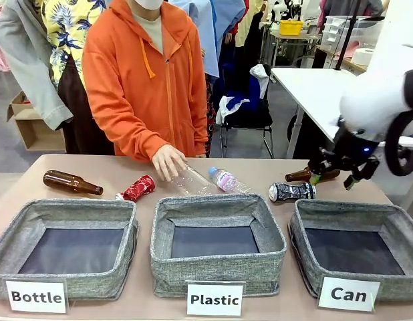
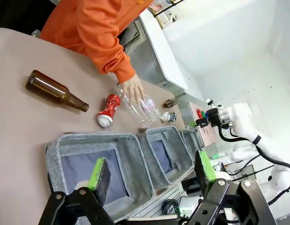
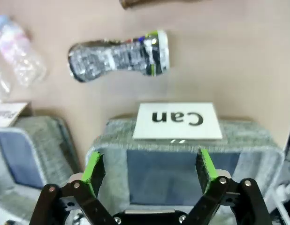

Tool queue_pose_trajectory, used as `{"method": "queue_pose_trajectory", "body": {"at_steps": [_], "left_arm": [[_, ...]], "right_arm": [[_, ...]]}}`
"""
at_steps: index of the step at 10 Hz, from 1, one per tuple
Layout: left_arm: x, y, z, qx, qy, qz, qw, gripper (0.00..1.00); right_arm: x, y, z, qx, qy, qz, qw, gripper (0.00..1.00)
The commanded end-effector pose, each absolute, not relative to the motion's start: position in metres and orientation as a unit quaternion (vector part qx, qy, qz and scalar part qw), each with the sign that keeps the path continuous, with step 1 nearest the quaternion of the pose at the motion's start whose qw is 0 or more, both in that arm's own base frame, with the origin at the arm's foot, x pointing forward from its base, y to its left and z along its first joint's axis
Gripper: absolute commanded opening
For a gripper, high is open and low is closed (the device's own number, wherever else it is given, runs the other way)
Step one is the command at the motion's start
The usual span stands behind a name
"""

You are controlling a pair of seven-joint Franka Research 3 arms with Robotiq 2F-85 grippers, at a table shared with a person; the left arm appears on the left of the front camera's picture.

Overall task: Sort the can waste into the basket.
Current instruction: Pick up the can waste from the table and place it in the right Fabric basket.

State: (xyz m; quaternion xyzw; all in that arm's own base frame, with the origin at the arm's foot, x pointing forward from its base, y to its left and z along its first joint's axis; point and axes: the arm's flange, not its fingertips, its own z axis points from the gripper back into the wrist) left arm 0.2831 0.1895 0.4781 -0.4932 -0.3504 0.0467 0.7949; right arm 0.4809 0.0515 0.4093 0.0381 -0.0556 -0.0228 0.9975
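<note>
A crushed red can (image 1: 138, 188) lies behind the left bin, near the person's hand (image 1: 169, 162). A dark crushed can (image 1: 292, 192) lies just behind the "Can" basket (image 1: 307, 214) at the right. My right gripper (image 1: 332, 179) hangs open above the table, just right of the dark can. In the right wrist view the open right gripper (image 3: 149, 171) is over the basket (image 3: 112, 136), with the dark can (image 3: 119, 56) beyond its label. My left gripper (image 2: 152, 171) is open, held high off to the side of the left bin, with the red can (image 2: 109, 110) and dark can (image 2: 168, 116) farther off.
Grey bins labelled "Bottle" (image 1: 13, 227) and "Plastic" (image 1: 216, 207) stand left and middle. A brown bottle (image 1: 71, 182) lies far left, another (image 1: 301, 175) behind the dark can. The person's hand rests on one of two clear plastic bottles (image 1: 226, 179).
</note>
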Motion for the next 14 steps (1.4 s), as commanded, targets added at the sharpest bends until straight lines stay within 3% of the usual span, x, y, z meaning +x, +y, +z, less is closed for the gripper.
{"method": "queue_pose_trajectory", "body": {"at_steps": [1, 2, 5, 6, 7, 8, 9, 10, 11, 12, 14], "left_arm": [[0.285, 0.19, 0.478, -0.498, -0.364, 0.038, 0.787, 0.94], [0.285, 0.19, 0.478, -0.498, -0.364, 0.038, 0.787, 0.94], [0.285, 0.19, 0.478, -0.498, -0.364, 0.038, 0.787, 0.94], [0.285, 0.19, 0.478, -0.498, -0.364, 0.038, 0.787, 0.94], [0.285, 0.19, 0.478, -0.498, -0.364, 0.038, 0.787, 0.94], [0.285, 0.19, 0.478, -0.498, -0.364, 0.038, 0.787, 0.94], [0.285, 0.19, 0.478, -0.498, -0.364, 0.038, 0.787, 0.94], [0.285, 0.19, 0.478, -0.498, -0.364, 0.038, 0.787, 0.94], [0.285, 0.19, 0.478, -0.498, -0.364, 0.038, 0.787, 0.94], [0.285, 0.19, 0.478, -0.498, -0.364, 0.038, 0.787, 0.94], [0.285, 0.19, 0.478, -0.498, -0.364, 0.038, 0.787, 0.94]], "right_arm": [[0.465, 0.031, 0.455, 0.018, -0.161, -0.07, 0.984, 1.0], [0.481, 0.051, 0.409, 0.038, -0.056, -0.023, 0.997, 1.0], [0.491, 0.046, 0.43, 0.028, -0.099, -0.001, 0.995, 1.0], [0.512, 0.055, 0.43, 0.023, -0.131, 0.102, 0.986, 1.0], [0.526, 0.074, 0.43, 0.047, -0.141, 0.273, 0.951, 1.0], [0.542, 0.091, 0.421, 0.096, -0.105, 0.52, 0.842, 1.0], [0.553, 0.096, 0.411, 0.079, -0.082, 0.659, 0.744, 1.0], [0.554, 0.098, 0.407, 0.099, -0.08, 0.769, 0.627, 1.0], [0.558, 0.091, 0.407, 0.122, -0.105, 0.824, 0.543, 1.0], [0.56, 0.079, 0.406, 0.15, -0.121, 0.85, 0.491, 1.0], [0.56, 0.061, 0.403, 0.181, -0.125, 0.841, 0.495, 1.0]]}}
